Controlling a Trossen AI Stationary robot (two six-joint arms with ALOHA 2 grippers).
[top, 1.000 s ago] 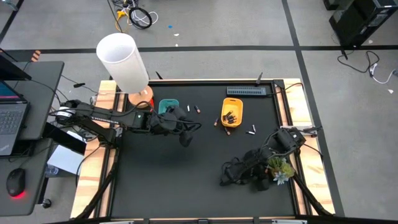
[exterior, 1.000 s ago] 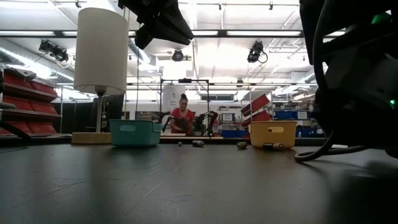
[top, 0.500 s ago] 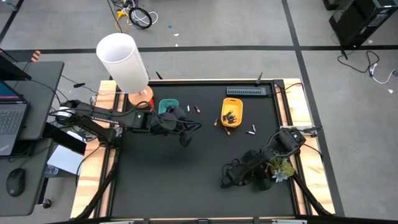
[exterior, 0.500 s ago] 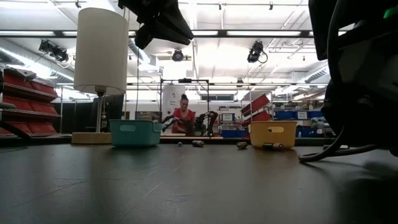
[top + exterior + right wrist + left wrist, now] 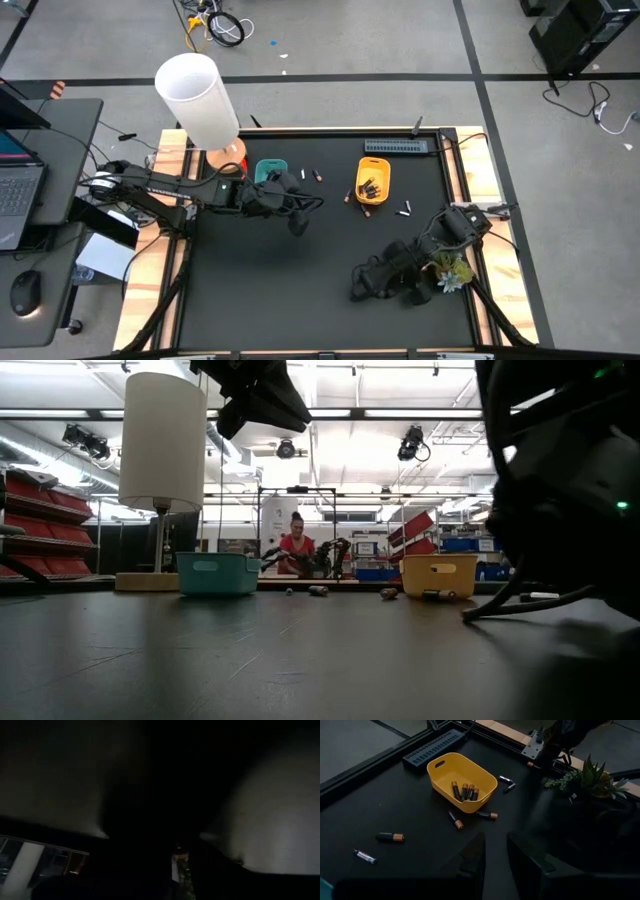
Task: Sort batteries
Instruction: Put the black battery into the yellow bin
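The left gripper, fingers narrowly parted and empty, hovers near the yellow tray to scan loose batteries beside it; the right gripper's state I cannot tell.

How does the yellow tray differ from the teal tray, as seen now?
The yellow tray holds several dark batteries; inside the teal tray nothing can be made out, since the left arm partly covers it. The yellow tray sits further toward the right arm's side, the teal one beside the lamp. Both are small rectangular tubs on the black table.
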